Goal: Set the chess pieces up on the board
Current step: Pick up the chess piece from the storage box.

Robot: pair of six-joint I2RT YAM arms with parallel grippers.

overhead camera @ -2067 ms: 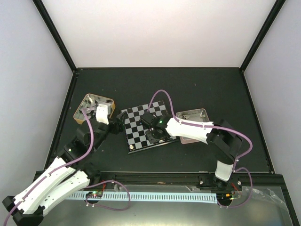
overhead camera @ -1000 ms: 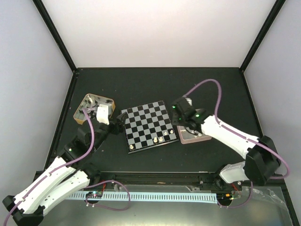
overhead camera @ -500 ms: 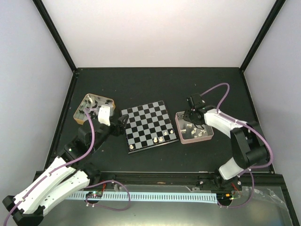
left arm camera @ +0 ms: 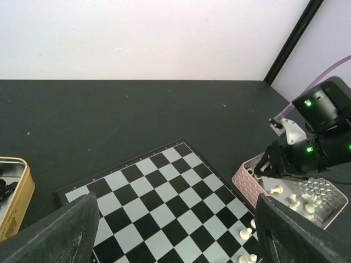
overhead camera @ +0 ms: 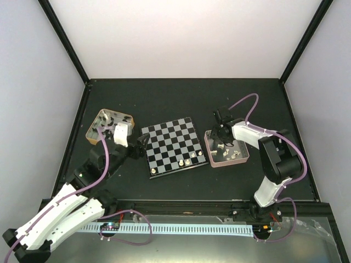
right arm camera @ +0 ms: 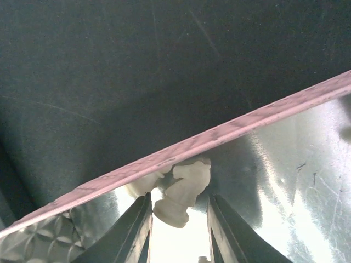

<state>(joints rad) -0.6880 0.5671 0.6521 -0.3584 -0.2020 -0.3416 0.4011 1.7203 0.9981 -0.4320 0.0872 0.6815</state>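
Observation:
The board [overhead camera: 173,147] lies mid-table with a few cream-white chess pieces [overhead camera: 186,162] on its near right squares, also seen in the left wrist view [left arm camera: 245,233]. More white pieces [left arm camera: 296,200] lie in the pink tray [overhead camera: 208,150]. My right gripper [right arm camera: 178,198] is down in the tray's far left corner, against the pink wall [right arm camera: 219,139]. It is open, and its fingers [right arm camera: 137,224] straddle a white knight [right arm camera: 184,192] lying on its side, with a little gap showing. My left gripper [left arm camera: 173,211] hangs wide open over the board's left side [left arm camera: 159,203] and holds nothing.
A gold-rimmed tin [overhead camera: 109,126] with black pieces [left arm camera: 4,189] sits left of the board, behind my left wrist. The pink tray touches the board's right edge. Black frame posts stand at the table's far corners.
My right arm swung from the board to the pink tray, dropped into its far left corner and narrowed its jaws around the knight. The left arm has not moved.

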